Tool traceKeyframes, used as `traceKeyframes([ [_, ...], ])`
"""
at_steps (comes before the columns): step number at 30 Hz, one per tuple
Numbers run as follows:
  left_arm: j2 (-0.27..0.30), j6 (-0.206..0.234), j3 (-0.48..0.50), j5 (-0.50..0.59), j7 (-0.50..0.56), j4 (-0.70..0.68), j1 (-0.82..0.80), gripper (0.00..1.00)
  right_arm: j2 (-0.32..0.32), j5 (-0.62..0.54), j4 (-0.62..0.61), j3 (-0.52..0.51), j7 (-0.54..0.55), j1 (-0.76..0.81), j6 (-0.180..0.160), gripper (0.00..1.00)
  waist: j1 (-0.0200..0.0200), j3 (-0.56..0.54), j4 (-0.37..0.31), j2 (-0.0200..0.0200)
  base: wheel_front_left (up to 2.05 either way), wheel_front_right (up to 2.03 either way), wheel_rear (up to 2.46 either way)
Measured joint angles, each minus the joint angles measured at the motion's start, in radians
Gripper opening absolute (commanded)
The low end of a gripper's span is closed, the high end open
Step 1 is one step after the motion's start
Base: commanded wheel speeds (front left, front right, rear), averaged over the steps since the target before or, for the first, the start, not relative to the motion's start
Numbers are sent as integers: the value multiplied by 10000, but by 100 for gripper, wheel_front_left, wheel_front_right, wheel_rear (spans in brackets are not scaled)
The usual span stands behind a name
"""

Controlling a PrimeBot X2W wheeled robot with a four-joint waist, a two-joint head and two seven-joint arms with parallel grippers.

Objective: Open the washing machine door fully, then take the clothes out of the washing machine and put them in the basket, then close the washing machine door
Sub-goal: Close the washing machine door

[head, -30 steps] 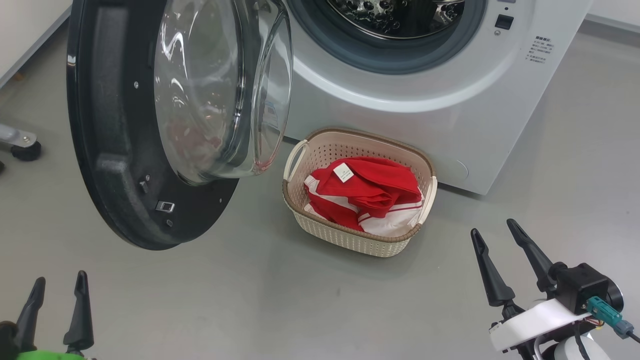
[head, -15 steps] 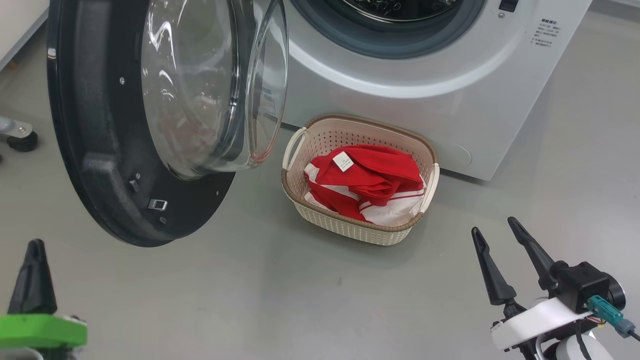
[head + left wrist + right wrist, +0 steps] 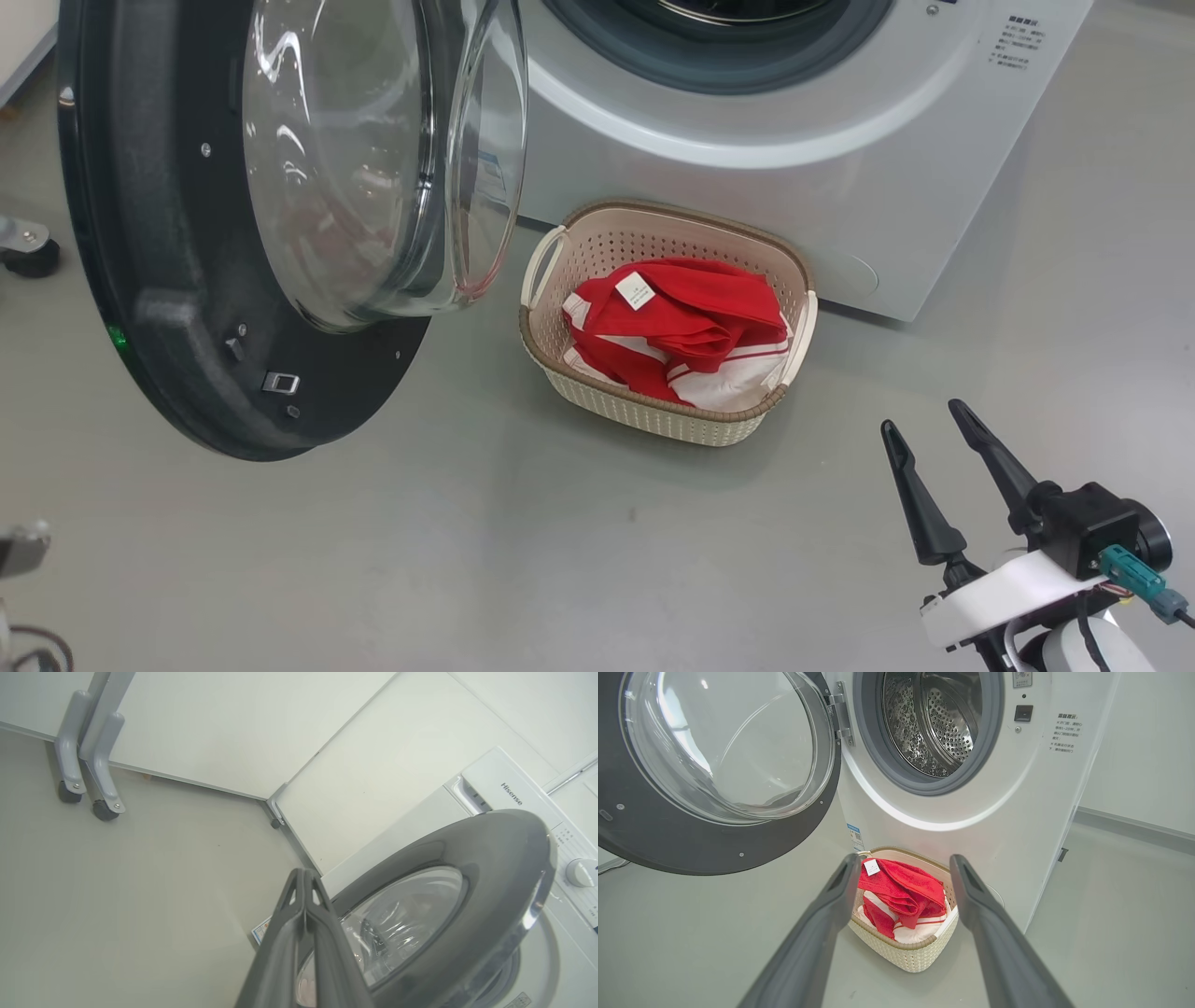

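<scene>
On the grey floor [image 3: 467,541] at the foot of the washer [image 3: 794,187] the clothes [image 3: 691,317] lie in the basket [image 3: 653,420], so you're on the last step: with your left gripper [image 3: 304,873] pinched shut and empty beside the washer's open door [image 3: 168,308] and your right gripper [image 3: 920,417] spread wide, you now need to push that door closed.

My left fingers [image 3: 282,961] are pressed flat together from base to tip, with nothing between them, and rise from the bottom of the left wrist view. My right fingers [image 3: 920,509] stand spread in a wide V at the lower right of the head view, tips up and leaning left, empty. Behind them sits my right wrist [image 3: 999,593], a white bracket under a black housing with a teal plug.
</scene>
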Motion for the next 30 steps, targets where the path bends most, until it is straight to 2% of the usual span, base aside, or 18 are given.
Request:
traceKeyframes([
  [2,-86,69,314,-882,472,88,-359,0,-50,0,-2,-4,0,-22,0,100,0,59,-24,0,0,0,0],
  [3,-176,410,579,-1613,924,222,-752,0,-84,-2,-2,-4,0,-77,0,100,0,115,-45,0,0,0,0],
  [7,-157,1154,1174,-2539,1636,518,-1192,0,-105,-33,-8,46,0,-185,0,100,0,237,-97,0,0,0,0],
  [11,-447,1889,1730,-4071,2359,708,-1807,0,-105,-44,-12,130,0,-249,0,100,0,360,-165,0,0,0,0],
  [14,-539,2383,1906,-4775,2922,786,-2221,0,-109,-44,-10,161,0,-277,2,100,0,431,-231,0,0,0,0],
  [24,-606,2640,2255,-6071,4073,1448,-2637,0,-121,-40,-12,96,0,-401,2,100,0,540,-392,0,0,0,0],
  [30,-548,2637,1732,-6406,4851,2031,-2665,0,-92,36,-12,40,0,-401,2,100,0,529,-441,0,0,0,0],
])
